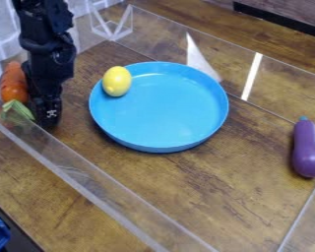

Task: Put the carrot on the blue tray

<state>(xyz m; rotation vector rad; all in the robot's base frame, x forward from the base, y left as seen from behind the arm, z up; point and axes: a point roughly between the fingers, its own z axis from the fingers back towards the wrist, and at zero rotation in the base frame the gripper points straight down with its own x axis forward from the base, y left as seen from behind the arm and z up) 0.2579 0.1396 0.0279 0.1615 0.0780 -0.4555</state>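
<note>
Camera, hand: my black two-fingered metal hand [38, 110] is low at the carrot; it looks closed on it
Camera, carrot: the stubby orange toy carrot with green leafy top [13, 83] lies at the counter's [187, 202] left edge; well apart from the tray
Camera, tray: the round bright-blue plastic tray [160, 108] awaits it; carry and release remain, I judge

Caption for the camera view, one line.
End effector down at the carrot, left of the blue tray with the lemon at its rim.
</note>
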